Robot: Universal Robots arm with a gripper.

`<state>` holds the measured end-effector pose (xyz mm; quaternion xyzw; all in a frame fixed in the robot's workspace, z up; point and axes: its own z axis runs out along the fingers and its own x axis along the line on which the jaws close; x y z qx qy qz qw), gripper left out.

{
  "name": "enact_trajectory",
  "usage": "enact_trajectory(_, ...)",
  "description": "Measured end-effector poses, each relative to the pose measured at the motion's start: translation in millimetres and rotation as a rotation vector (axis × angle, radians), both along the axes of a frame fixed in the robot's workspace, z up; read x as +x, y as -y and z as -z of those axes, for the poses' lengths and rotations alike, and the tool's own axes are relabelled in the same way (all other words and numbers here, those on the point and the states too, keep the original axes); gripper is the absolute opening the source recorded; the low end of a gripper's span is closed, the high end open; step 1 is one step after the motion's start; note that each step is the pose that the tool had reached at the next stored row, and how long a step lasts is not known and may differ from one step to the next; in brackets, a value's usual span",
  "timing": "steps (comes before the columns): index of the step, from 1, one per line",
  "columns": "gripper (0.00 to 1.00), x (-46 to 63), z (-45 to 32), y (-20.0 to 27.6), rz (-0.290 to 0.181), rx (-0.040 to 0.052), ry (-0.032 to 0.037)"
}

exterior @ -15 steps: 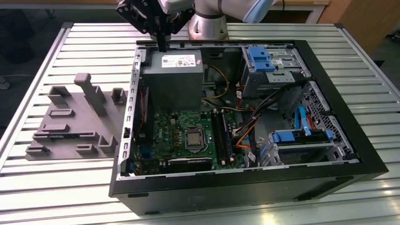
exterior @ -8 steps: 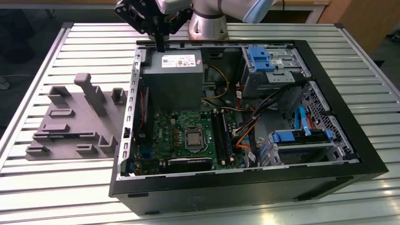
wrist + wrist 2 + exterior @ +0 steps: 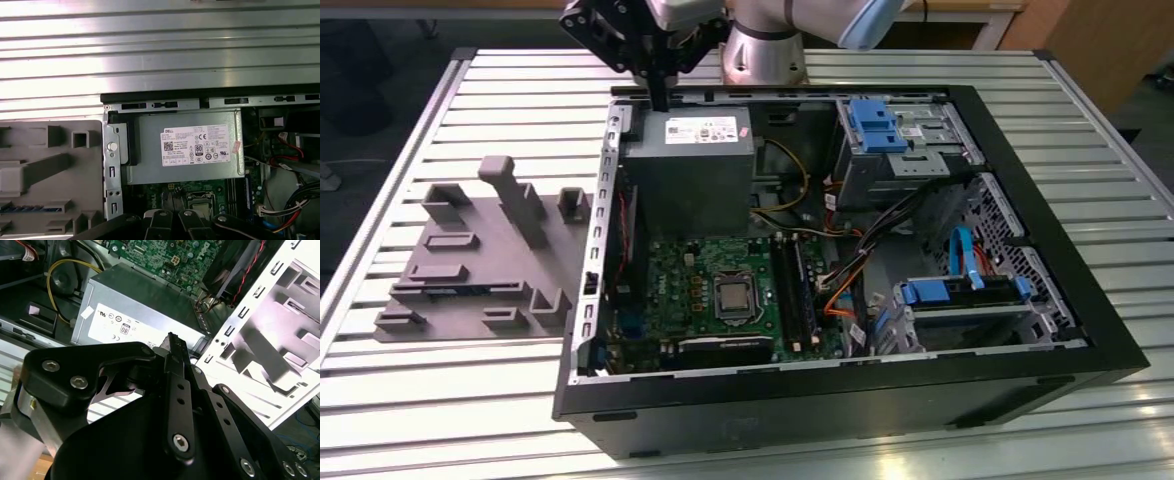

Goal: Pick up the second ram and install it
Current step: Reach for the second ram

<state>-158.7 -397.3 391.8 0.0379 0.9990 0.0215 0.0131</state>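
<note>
Bench is a ribbed aluminium table (image 3: 440, 420) with long parallel silver-grey slats (image 3: 160, 55) running across the exterior view. Lighting is hard and comes from above, so there are bright glare bands along the slat ridges and thin dark grooves between them. Past the far edge on the exterior view's right is a brown wooden panel (image 3: 1107, 45). Off the far corner on the exterior view's left sits a dark shape (image 3: 350, 75) — can't tell what it is.

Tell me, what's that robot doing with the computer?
A robot arm is working over an open computer case. Its tool hangs above the gray power box at one end of the case. What looks like the ram lies in a slot of the gray tray beside the case, not picked up yet.
</note>
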Motion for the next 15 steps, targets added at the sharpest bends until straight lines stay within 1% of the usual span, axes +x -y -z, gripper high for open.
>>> enact_trajectory(15,0.11,-6.4,0.4,0.0,0.000,0.0000,-0.0001)
